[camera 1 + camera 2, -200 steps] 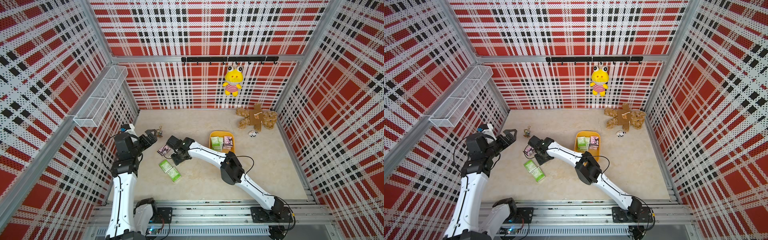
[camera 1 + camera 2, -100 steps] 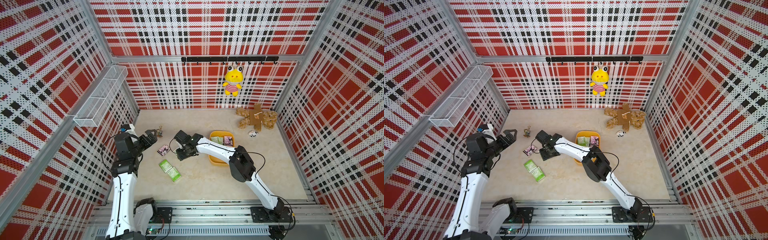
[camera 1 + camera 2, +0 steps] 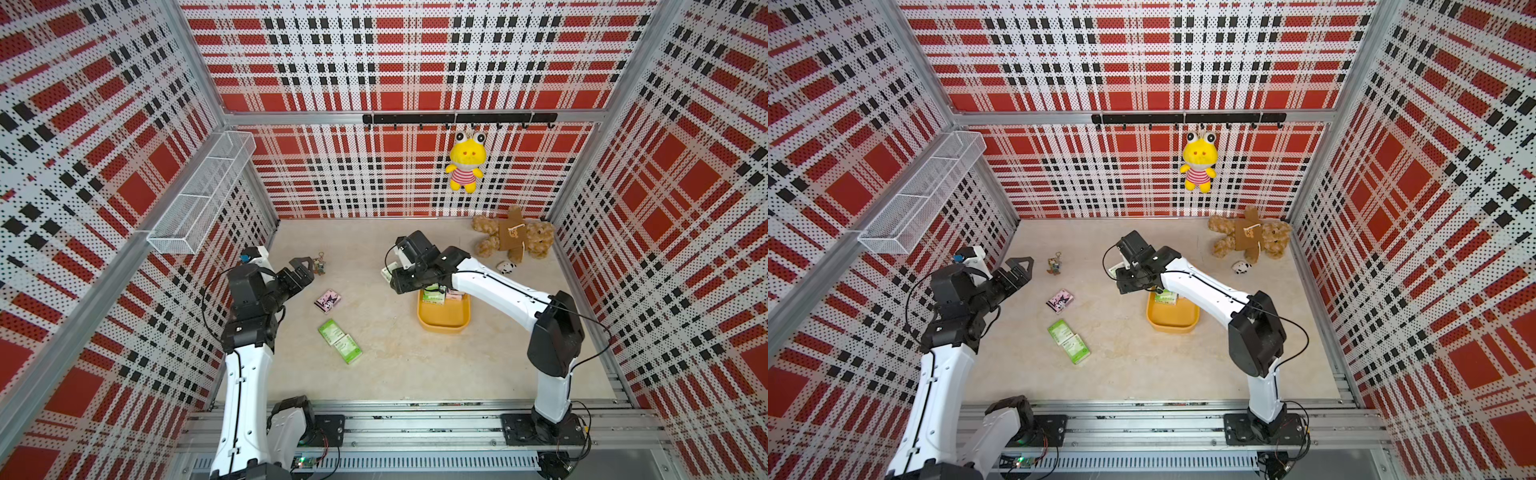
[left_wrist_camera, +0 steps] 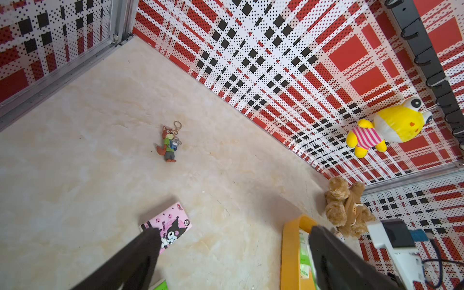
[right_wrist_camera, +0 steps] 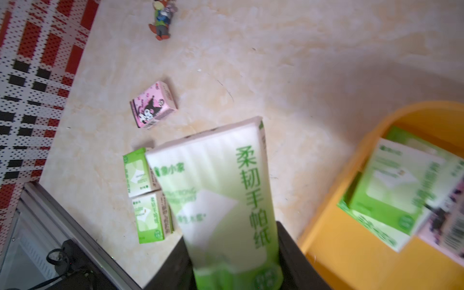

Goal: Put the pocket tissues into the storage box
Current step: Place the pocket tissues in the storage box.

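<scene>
My right gripper (image 5: 229, 232) is clamped on a green-and-white tissue pack (image 5: 216, 190). In the right wrist view its two black fingers (image 5: 293, 251) pinch the pack's lower end from either side. The pack runs up the middle of the frame, printed face toward the camera and raised off the table (image 3: 395, 365).

In both top views this gripper sits near the centre of the frame, at the upper left end of the storage box (image 3: 442, 326). A corner of the held pack shows at the wrist's left side.

The box is a shallow yellow-orange tray lying just right of centre. At its upper end I see green boxed packs (image 5: 391, 185) overlapping one another. A pink boxed pack (image 5: 447, 226) is beside them at the right edge of the wrist frame. The rest of the tray floor is bare.

My left gripper (image 4: 233, 231) is spread wide with nothing between its fingers. It hangs at the left of the top views, close to a keychain charm (image 3: 319, 266).

Three packs lie loose on the table, left of centre. The pink loose pack (image 3: 327, 300) sits below the charm. Lower down, two green loose packs (image 3: 332, 332) touch end to end on a diagonal.

Farther out, a brown teddy bear (image 3: 513, 237) lies at the upper right of the table, with a small black-and-white toy (image 3: 505, 267) just below it. A yellow plush (image 3: 465, 164) hangs from the hook rail (image 3: 457, 118) on the back wall. A white wire basket (image 3: 203, 195) is fixed to the left wall.
</scene>
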Motion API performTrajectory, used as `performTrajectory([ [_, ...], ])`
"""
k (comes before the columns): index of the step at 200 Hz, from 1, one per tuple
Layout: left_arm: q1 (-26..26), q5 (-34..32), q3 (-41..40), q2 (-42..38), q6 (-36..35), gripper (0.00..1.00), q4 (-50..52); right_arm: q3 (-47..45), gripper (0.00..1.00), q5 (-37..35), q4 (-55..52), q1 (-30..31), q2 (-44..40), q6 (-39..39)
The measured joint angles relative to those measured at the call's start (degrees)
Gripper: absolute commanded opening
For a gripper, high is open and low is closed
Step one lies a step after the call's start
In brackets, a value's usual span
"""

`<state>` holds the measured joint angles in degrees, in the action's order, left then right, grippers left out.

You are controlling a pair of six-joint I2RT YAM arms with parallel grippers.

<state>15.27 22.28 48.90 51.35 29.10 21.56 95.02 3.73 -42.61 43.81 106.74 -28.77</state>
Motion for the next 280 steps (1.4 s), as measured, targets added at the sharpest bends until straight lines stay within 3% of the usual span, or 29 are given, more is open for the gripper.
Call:
performTrajectory([
  [38, -0.3, 0.0, 0.0, 0.0, 0.0, 1.0, 0.0, -9.6, 0.46, -2.1, -1.0, -4.0, -6.4, 0.7],
  [139, -0.3, 0.2, 0.0, 0.0, 0.0, 1.0, 0.0, -24.2, 0.46, -3.4, -2.8, -5.4, -13.1, 2.6],
  [201, -0.3, 0.2, -0.5, -0.3, 0.0, 1.0, 0.0, -24.1, 0.46, -4.0, -3.5, -6.0, -10.3, 6.9],
  [280, -0.3, 0.2, -0.7, -0.3, 0.0, 1.0, 0.0, -17.1, 0.48, -4.8, -6.7, -6.0, -3.1, 16.9],
])
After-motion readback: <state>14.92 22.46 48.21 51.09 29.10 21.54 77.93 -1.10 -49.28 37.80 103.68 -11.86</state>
